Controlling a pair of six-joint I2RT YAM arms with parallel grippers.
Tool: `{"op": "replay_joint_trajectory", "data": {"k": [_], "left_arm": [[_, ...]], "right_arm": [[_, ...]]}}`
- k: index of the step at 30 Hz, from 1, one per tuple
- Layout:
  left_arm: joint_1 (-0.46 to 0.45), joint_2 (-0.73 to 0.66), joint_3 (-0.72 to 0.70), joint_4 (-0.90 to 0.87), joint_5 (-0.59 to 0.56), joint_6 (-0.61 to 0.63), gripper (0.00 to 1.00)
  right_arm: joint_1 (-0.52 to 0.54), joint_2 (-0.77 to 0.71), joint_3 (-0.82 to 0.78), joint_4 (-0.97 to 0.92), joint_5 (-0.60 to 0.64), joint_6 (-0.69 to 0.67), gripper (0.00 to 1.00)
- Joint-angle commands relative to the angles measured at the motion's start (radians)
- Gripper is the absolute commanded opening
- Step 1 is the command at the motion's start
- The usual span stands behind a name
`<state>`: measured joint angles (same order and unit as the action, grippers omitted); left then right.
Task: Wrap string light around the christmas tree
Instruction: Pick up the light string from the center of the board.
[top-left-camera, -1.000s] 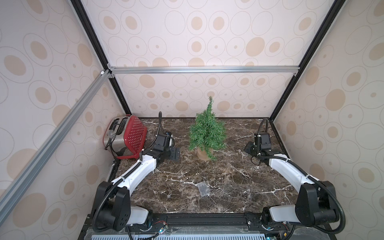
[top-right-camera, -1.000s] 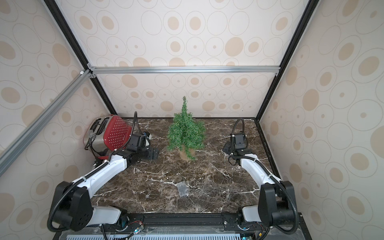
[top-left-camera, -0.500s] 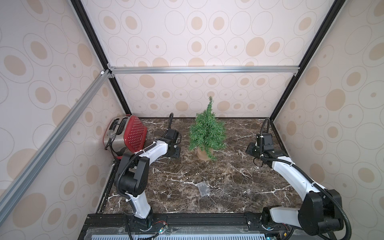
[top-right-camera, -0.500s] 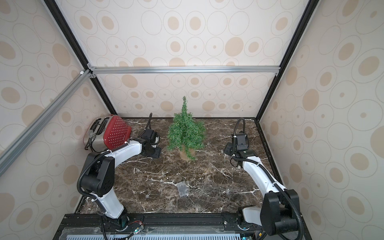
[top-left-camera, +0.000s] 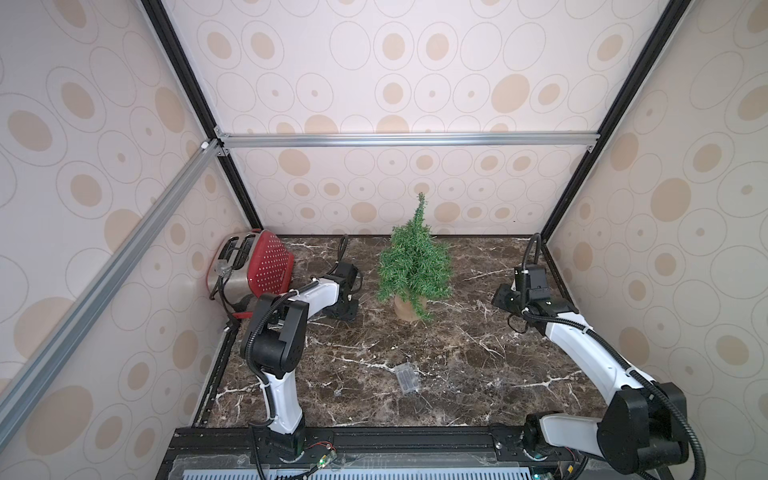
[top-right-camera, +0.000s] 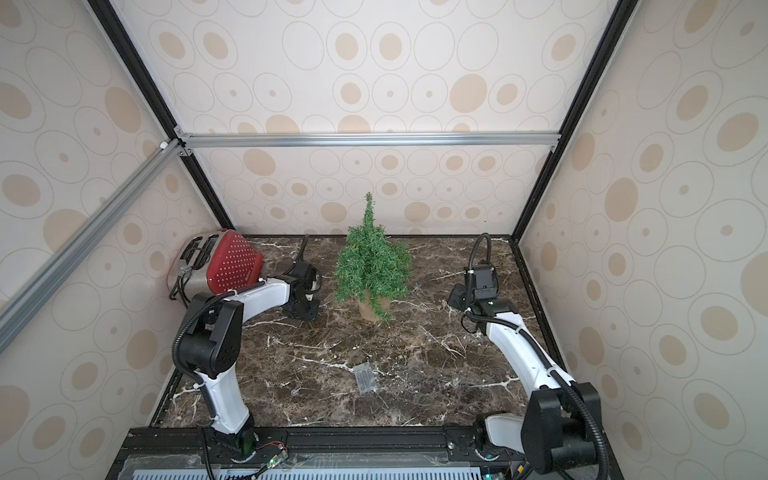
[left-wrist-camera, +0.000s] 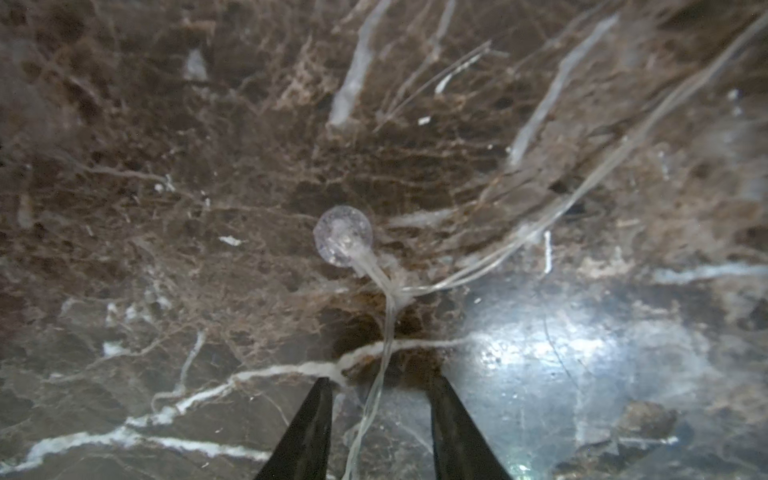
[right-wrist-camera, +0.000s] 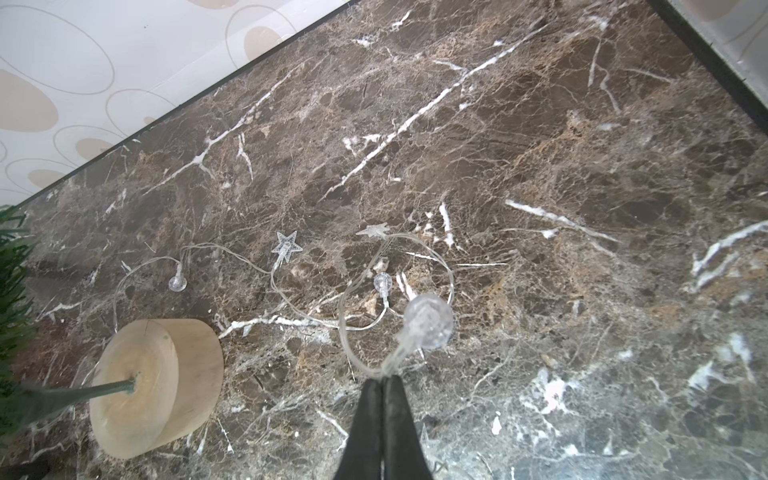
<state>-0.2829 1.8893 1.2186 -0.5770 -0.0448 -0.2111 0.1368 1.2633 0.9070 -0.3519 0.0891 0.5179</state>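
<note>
**Right pincer on the wire, left straddling it; front of table open**

Small green artificial christmas tree (top-left-camera: 413, 266) on a tan wooden disc base (right-wrist-camera: 158, 374) stands upright mid-back on the dark brown marble tabletop (top-left-camera: 478, 374), near the back wall. Red-and-steel toaster (top-left-camera: 253, 270) fills the back left corner, against the left wall. Patterned walls (top-left-camera: 374, 83) close three sides. Black frame strips (top-left-camera: 216, 374) run along the table's side edges. Front middle is open marble; the clear rectangular battery box (top-left-camera: 406, 378) lies flat there, well apart from both arms.

Clear thin-wire string light (right-wrist-camera: 286, 248): star and ball bulbs lie on the marble between the tree base and the right gripper (right-wrist-camera: 384, 379). Its fingers are pressed together on the wire just behind a clear ball bulb (right-wrist-camera: 428, 320), which is lifted off the table. Right arm is stretched far back along the right edge, wrist tipped down.

Left gripper (left-wrist-camera: 380, 378) sits low between toaster and tree, pointing down. Fingers stand apart and the wire runs through the gap, with another ball bulb (left-wrist-camera: 343, 235) just ahead on the marble. Left elbow is folded high, forearm reaching back.
</note>
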Motion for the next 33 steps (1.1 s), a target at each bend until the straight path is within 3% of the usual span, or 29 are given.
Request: {"op": "replay_joint_trajectory", "data": {"k": [1, 4, 13, 21, 33], "left_arm": [[0.011, 0.022, 0.038, -0.04, 0.013, 0.014, 0.32], [0.011, 0.045, 0.045, -0.047, 0.018, 0.013, 0.3], [0.012, 0.019, 0.043, -0.034, 0.038, 0.01, 0.0], [0.02, -0.119, 0.055, -0.009, 0.075, -0.005, 0.0], [0.019, -0.285, 0.236, -0.047, 0.166, -0.035, 0.0]], "right_arm": [[0.011, -0.029, 0.021, -0.022, -0.003, -0.008, 0.0], [0.012, -0.031, 0.024, -0.024, 0.0, -0.01, 0.0], [0.012, -0.07, 0.056, -0.038, 0.001, -0.02, 0.0], [0.012, -0.102, 0.158, -0.079, -0.002, -0.053, 0.0], [0.012, -0.099, 0.371, -0.082, -0.017, -0.081, 0.0]]}}
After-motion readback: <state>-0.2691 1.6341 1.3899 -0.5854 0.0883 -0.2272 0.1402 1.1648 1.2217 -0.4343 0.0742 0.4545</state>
